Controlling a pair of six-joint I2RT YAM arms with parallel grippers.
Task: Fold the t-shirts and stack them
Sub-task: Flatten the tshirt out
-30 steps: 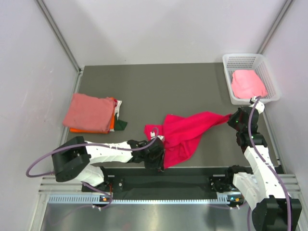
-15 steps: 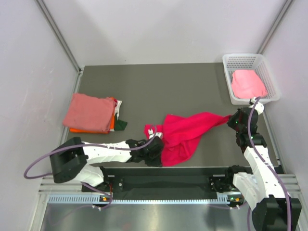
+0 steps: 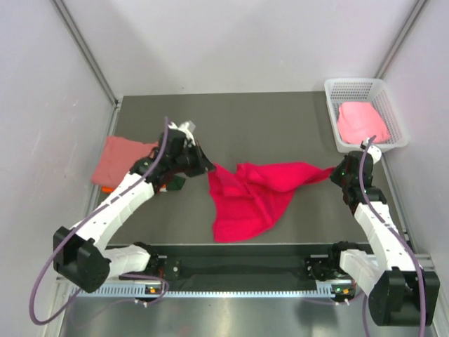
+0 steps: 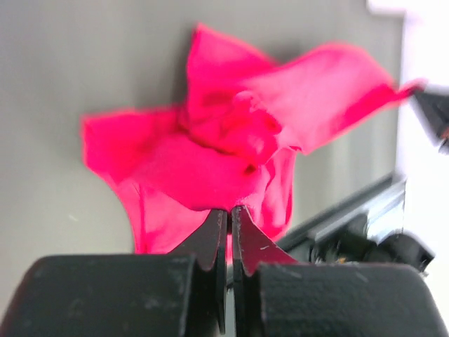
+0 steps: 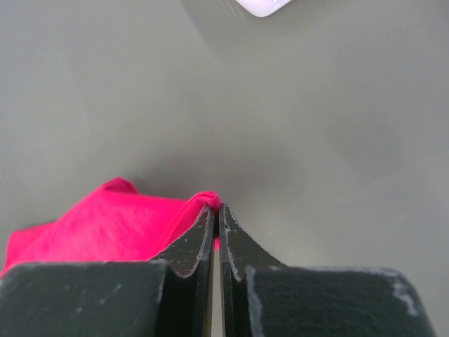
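Observation:
The crimson-pink t-shirt (image 3: 256, 193) hangs stretched between both grippers over the table's middle, its lower part draping toward the front edge. My left gripper (image 3: 205, 166) is shut on its left corner, as the left wrist view (image 4: 229, 209) shows with the shirt (image 4: 224, 147) bunched ahead. My right gripper (image 3: 337, 171) is shut on its right tip (image 5: 207, 200). The folded dusty salmon t-shirt (image 3: 119, 158) lies at the left on the orange t-shirt (image 3: 105, 189), partly hidden by my left arm. The light pink t-shirt (image 3: 361, 121) lies in the basket.
The white mesh basket (image 3: 354, 84) stands at the back right corner; its corner shows in the right wrist view (image 5: 263, 5). A dark green scrap (image 3: 175, 184) sticks out beside the left stack. The metal rail (image 3: 238, 263) runs along the table's front edge.
My left gripper has swung from near the front edge up and to the left, pulling the crimson-pink shirt's corner with it and spreading the shirt. The right gripper has stayed in place.

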